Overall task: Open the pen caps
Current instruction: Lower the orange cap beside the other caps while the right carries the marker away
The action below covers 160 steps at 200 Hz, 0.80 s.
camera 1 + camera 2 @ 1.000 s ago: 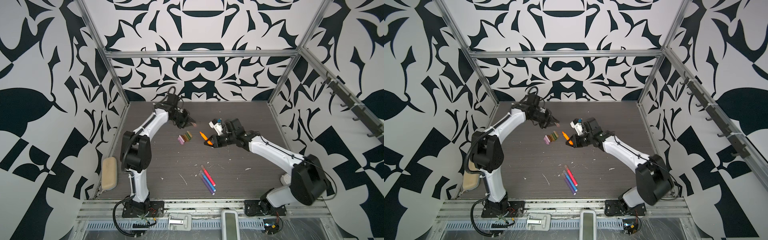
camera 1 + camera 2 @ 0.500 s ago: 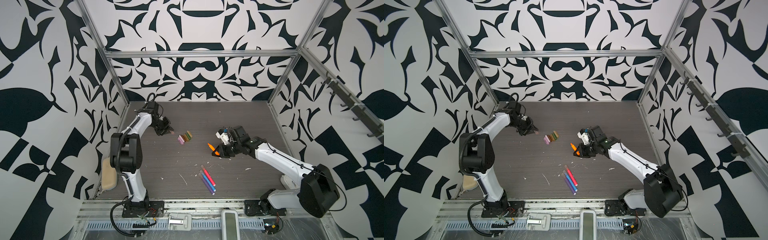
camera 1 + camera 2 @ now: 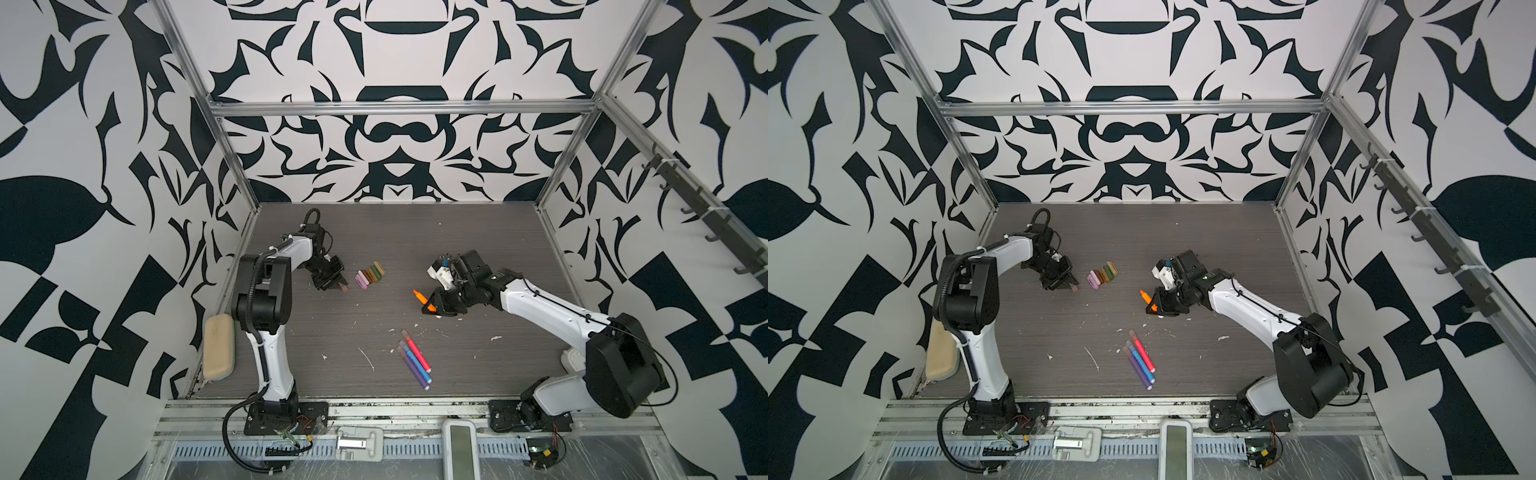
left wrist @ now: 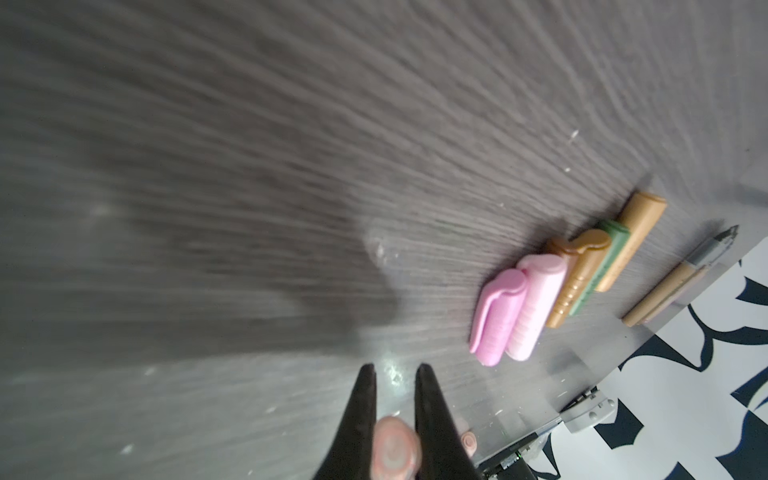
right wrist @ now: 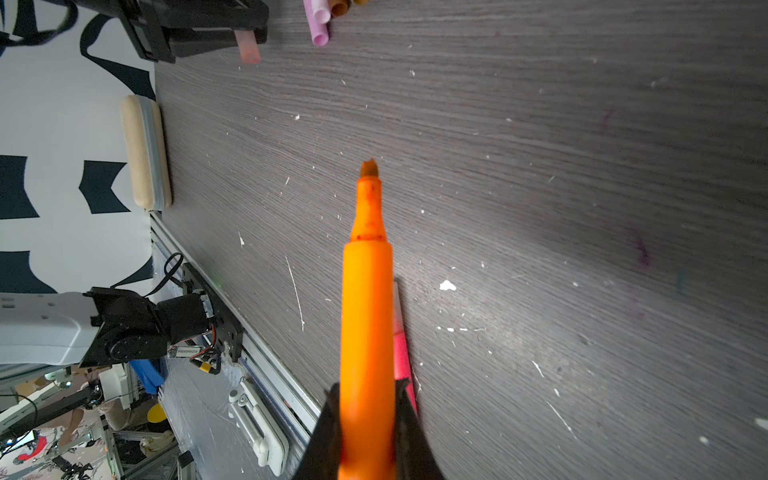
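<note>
My left gripper (image 4: pixel 394 374) is nipped tight on a pinkish cap (image 4: pixel 392 451), near the row of caps (image 3: pixel 370 274). My right gripper (image 5: pixel 368 390) grips the orange pen (image 5: pixel 368 291), its tip bare.

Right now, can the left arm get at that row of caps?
Probably yes: only bare table separates the left gripper from the row of caps, but its jaws hold a pink cap.

1. Walls (image 3: pixel 395 54): white panels with a bold black leaf-like pattern, on three sides.
2. Frame (image 3: pixel 399 109): bare aluminium bars at the corners and across the back wall.
3. Tabletop (image 3: pixel 415 232): dark grey wood-grain board, scattered with white flecks (image 3: pixel 368 359).
4. Hook rail (image 3: pixel 710 214): dark, mounted along the right-hand wall.
5. Light: even, with soft shadows.
</note>
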Available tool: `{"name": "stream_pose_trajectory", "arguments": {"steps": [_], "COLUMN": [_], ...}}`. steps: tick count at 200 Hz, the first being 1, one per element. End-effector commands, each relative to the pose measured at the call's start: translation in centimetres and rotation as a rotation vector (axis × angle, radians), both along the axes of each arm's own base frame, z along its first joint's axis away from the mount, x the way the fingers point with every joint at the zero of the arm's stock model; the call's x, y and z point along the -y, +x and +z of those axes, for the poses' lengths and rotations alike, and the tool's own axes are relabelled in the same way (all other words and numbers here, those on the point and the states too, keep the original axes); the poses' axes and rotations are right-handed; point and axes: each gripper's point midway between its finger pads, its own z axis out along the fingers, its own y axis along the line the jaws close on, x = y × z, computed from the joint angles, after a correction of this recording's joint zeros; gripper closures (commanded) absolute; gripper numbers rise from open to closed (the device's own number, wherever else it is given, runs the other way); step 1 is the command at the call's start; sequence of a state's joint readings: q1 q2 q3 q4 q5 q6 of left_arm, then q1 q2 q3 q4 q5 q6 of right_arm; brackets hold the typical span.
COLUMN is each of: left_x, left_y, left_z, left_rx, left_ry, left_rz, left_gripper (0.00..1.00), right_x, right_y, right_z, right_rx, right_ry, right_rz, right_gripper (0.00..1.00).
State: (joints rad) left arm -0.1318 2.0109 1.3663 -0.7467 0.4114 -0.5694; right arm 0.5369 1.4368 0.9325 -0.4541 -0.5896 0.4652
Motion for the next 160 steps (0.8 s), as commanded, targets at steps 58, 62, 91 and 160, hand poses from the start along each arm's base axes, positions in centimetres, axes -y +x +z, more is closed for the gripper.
{"name": "stream_pose_trajectory", "arguments": {"steps": [58, 62, 91, 160], "left_x": [1.7, 1.8, 2.4, 3.1], "left_y": [0.8, 0.8, 1.2, 1.8], "left_z": [-1.3, -1.3, -1.1, 0.1], "left_rx": [-0.033, -0.033, -0.023, -0.001], "left_ry": [-0.045, -0.045, -0.047, -0.058], "left_rz": [0.007, 0.008, 0.009, 0.030], "left_gripper": [0.87, 0.84, 0.64, 0.64], "right_x": [0.3, 0.3, 0.5, 0.5], "right_y": [0.0, 0.0, -0.3, 0.0], "right_z": [1.7, 1.6, 1.7, 2.3], "right_rx": [0.053, 0.052, 0.052, 0.061], "right_ry": [0.009, 0.008, 0.006, 0.018], "right_rz": [-0.003, -0.002, 0.003, -0.001], "right_gripper": [1.00, 1.00, 1.00, 1.00]}}
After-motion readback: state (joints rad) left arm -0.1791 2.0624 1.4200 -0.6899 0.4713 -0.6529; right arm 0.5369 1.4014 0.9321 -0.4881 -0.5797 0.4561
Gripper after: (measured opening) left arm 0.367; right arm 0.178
